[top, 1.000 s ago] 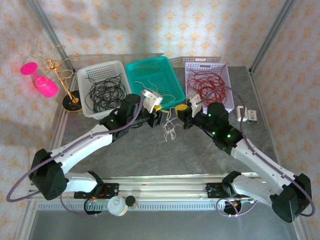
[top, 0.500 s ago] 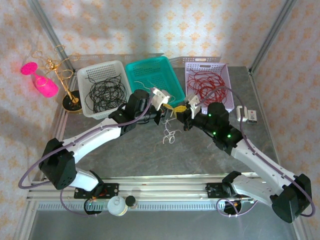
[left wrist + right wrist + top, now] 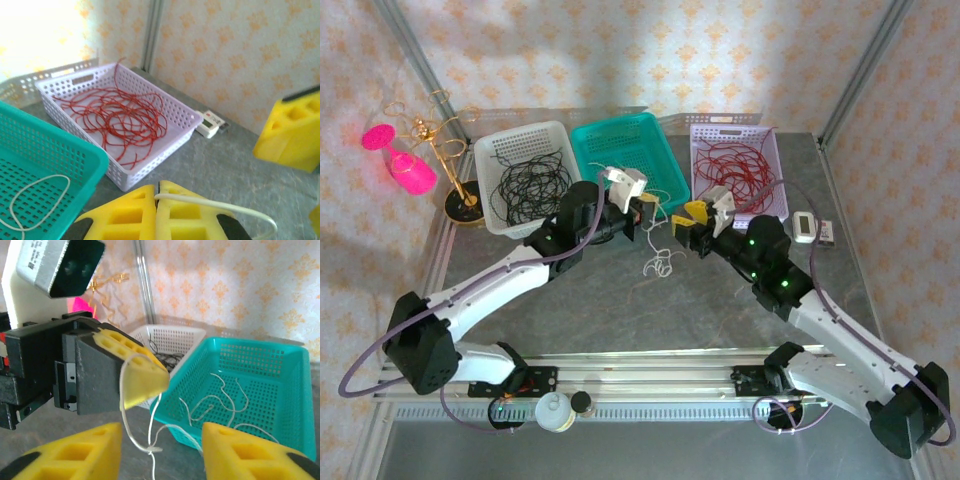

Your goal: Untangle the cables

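Cables: white strand [image 3: 215,205], thin and limp, pinched between the honeycombed yellow pads [image 3: 130,212] of my left gripper [image 3: 157,200], curling down beside teal basket [image 3: 280,360]. My right gripper [image 3: 161,440] stands spread. Red coils [image 3: 125,120] in perforated lilac basket [image 3: 150,165]; black coils [image 3: 532,188] in white basket [image 3: 520,131].

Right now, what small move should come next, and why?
Probably swing the left gripper toward the teal basket: it is shut on the white cable, the right gripper is open, and white strands lie there.
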Motion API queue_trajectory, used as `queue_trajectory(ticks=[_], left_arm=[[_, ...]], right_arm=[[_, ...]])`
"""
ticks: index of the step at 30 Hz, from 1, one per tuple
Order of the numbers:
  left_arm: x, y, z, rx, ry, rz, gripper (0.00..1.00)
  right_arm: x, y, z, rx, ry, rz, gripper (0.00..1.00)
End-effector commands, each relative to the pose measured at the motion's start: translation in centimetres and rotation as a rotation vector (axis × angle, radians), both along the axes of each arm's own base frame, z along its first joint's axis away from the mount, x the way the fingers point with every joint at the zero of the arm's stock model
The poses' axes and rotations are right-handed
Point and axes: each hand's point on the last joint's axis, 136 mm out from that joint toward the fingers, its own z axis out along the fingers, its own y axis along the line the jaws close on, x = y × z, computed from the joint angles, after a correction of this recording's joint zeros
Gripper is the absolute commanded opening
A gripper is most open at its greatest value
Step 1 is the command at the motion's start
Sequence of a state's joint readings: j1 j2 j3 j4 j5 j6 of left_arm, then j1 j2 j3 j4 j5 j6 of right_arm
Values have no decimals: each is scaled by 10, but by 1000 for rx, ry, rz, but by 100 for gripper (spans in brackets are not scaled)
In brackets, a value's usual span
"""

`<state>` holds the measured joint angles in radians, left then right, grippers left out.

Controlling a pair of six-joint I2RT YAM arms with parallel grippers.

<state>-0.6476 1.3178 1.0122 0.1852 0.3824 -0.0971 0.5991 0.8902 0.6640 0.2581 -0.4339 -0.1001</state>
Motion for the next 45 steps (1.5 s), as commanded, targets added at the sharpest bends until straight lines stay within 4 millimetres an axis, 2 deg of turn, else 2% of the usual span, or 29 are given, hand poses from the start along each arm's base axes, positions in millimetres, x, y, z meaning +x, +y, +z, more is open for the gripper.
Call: queue_trajectory(ticks=[1, 4, 6, 12, 16, 18, 22, 27, 32, 37, 45], left_arm=[[0, 6, 33, -83, -59, 42, 0], [1, 7, 41, -82, -59, 65, 0], [1, 8, 46, -79, -59, 85, 0], [1, 14, 54, -83, -52, 137, 0], [1, 21, 56, -88, -47, 181, 0], [1, 23, 57, -93, -41, 197, 0], [-5, 19, 63, -109, -43, 177, 0], [-12, 16, 67, -95, -47, 173, 0], [-21, 12, 76, -108, -58, 151, 0], [-31, 15, 94, -131, -85, 138, 0], [-41, 28, 129, -166, -147, 158, 0]], right_arm=[[-9, 4, 16, 193, -10, 39, 52], [-23, 24, 16, 260, -20, 106, 59], [-21, 31, 15, 276, -27, 88, 61], [2, 28, 21, 445, -1, -27, 61], [27, 7, 15, 542, 55, -232, 60], [33, 4, 11, 554, 59, -270, 59], [50, 15, -1, 525, 109, -308, 59], [66, 25, -8, 512, 130, -352, 59], [81, 39, -26, 462, 166, -369, 58], [84, 54, -57, 403, 240, -340, 58], [64, 77, -112, 307, 368, -195, 57]])
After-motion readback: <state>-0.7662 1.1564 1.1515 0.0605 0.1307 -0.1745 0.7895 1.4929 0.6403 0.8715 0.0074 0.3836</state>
